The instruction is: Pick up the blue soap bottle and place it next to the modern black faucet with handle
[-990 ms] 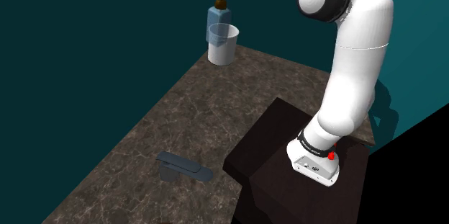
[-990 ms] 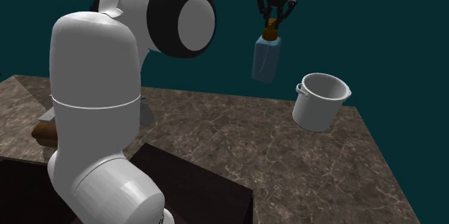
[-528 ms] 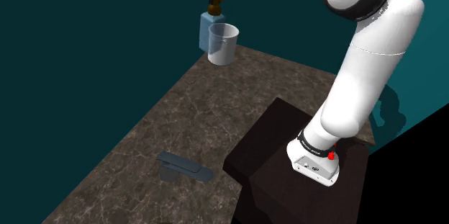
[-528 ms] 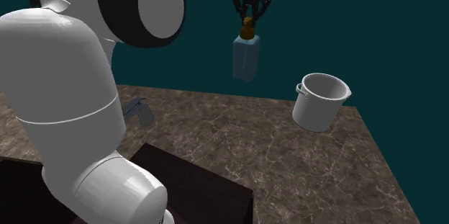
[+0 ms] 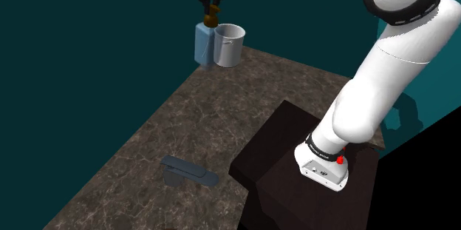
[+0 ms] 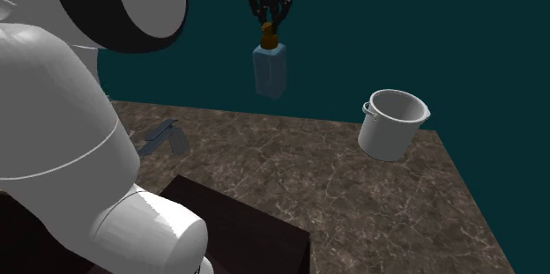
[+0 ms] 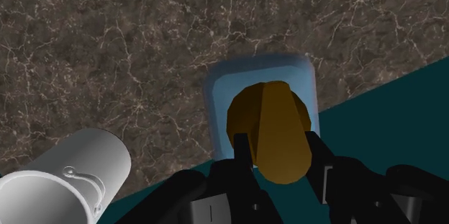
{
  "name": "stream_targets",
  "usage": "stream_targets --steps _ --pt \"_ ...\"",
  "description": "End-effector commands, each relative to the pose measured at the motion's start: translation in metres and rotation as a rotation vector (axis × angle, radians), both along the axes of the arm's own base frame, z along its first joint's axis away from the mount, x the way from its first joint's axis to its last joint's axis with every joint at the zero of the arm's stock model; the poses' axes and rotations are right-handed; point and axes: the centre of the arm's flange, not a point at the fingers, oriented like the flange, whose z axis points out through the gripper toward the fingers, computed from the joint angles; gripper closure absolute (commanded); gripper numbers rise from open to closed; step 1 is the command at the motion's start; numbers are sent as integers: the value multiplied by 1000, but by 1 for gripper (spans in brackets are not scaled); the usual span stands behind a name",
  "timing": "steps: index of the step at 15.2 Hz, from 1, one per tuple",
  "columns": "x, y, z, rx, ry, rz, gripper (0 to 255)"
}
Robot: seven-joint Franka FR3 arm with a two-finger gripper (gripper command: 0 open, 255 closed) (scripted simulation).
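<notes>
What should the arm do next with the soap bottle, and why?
Probably carry the soap bottle across the counter toward the faucet, not lowering yet. The gripper is shut on its brown cap, it hangs in the air near the pot, and the faucet sits at the counter's near end.

— What sort of place is this?
— A home kitchen, I'd say. A long counter (image 5: 222,110) of brown veined stone runs along a plain teal wall (image 5: 89,44).
— Anything else that points that way?
— A dark faucet (image 5: 188,171) with a flat handle sits at the counter's near end. At the far end stands a pale cooking pot (image 6: 392,127) with a wire handle.
</notes>
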Motion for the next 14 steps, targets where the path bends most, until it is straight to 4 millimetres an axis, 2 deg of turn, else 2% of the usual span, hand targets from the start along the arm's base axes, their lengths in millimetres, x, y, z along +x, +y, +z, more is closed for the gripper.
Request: stream_targets --steps 1,14 --pt "-10 25 3 0 -1 -1 255" --pt "-72 185 4 0 -1 -1 255"
